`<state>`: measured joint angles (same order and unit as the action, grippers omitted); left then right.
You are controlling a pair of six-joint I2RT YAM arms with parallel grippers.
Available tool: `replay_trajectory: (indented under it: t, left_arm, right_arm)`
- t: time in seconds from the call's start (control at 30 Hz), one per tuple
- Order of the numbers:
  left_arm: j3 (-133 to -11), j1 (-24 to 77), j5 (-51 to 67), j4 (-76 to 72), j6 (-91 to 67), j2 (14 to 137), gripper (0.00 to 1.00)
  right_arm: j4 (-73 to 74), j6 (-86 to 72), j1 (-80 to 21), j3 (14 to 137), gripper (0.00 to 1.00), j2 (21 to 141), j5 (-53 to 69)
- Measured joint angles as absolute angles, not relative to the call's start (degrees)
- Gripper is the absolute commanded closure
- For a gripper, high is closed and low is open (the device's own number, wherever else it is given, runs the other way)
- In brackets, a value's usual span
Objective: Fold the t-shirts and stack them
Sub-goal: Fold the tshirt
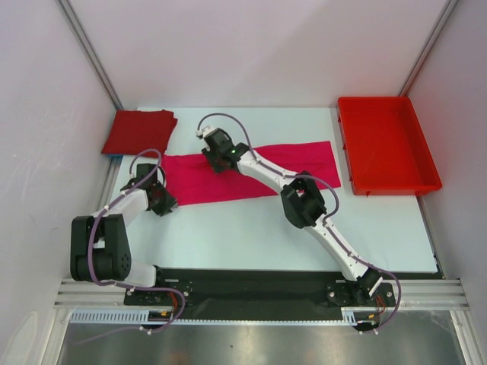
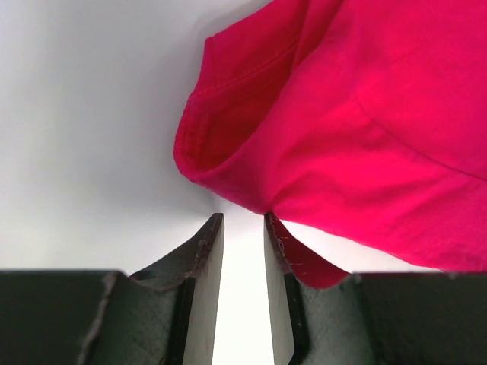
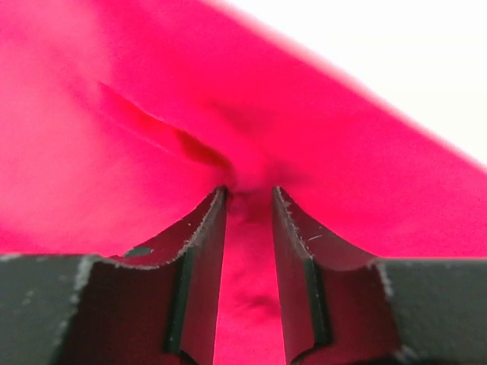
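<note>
The magenta-pink t-shirt (image 1: pixel 190 182) lies flat across the middle of the table as a long strip. The darker crimson t-shirt (image 1: pixel 138 131) sits folded at the back left corner. My left gripper (image 1: pixel 170 203) is low at the pink shirt's near left corner. In the left wrist view it (image 2: pixel 243 217) is open over bare table, and the shirt's hem (image 2: pixel 228 190) is just past its tips. My right gripper (image 1: pixel 213 160) presses down on the shirt's left part. In the right wrist view its jaws (image 3: pixel 249 190) stand apart, with the pink cloth (image 3: pixel 114 114) puckered between the tips.
A rigid red plastic tray (image 1: pixel 388 144) stands at the back right, just beyond the pink shirt's right end. White walls close in the table on the left, back and right. The right arm (image 1: pixel 304 201) stretches diagonally over the shirt.
</note>
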<state>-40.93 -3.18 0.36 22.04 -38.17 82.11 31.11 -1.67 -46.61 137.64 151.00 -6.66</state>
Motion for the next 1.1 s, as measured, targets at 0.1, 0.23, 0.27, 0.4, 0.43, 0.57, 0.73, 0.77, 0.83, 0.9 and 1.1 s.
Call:
replay_trajectory:
  t: [0.1,0.23,0.27,0.4,0.43,0.57,0.73,0.77,0.83,0.9,1.1]
  left_arm:
    - [-40.8,-3.18,0.45,22.28,-38.59,82.08,0.69]
    - [-40.8,-3.18,0.43,23.11,-38.57,81.6,0.69]
    - [-40.8,-3.18,0.43,23.44,-38.52,81.28,0.69]
    - [-41.08,-3.18,0.38,25.04,-38.0,79.48,0.66]
    - [-41.45,-3.18,0.36,25.78,-37.74,79.0,0.63]
    - [-43.09,-3.2,0.34,27.75,-36.88,76.38,0.48]
    - [-43.53,-3.2,0.27,30.15,-37.71,70.94,0.33]
    - [-43.31,-3.2,0.43,30.24,-38.28,69.87,0.32]
    - [-42.24,-3.2,0.86,29.65,-39.92,68.2,0.31]
    - [-40.64,-3.2,2.09,28.49,-41.82,67.92,0.31]
    - [-39.11,-3.2,5.1,27.11,-44.53,71.22,0.34]
  right_arm:
    - [29.21,-1.58,-43.59,140.66,0.62,152.73,-7.79]
    - [27.07,-1.76,-39.11,142.45,0.61,153.34,-8.34]
    - [26.55,-1.96,-37.95,142.69,0.6,153.34,-8.29]
    - [26.06,-2.81,-35.14,141.64,0.56,152.27,-8.19]
    - [26.13,-3.03,-34.96,139.65,0.54,150.89,-8.1]
    - [29.39,-3.99,-35.53,133.78,0.47,144.66,-6.57]
    - [37.21,-4.91,-34.83,130.61,0.36,136.94,-4.05]
    - [38.85,-4.95,-34.17,129.51,0.35,135.26,-3.57]
    - [42.11,-5.15,-31.86,127.04,0.32,132.33,-2.17]
    - [45.74,-5.61,-28.47,125.45,0.29,130.76,-1.43]
    - [49.63,-7.53,-17.08,111.77,0.32,126.15,-1.13]
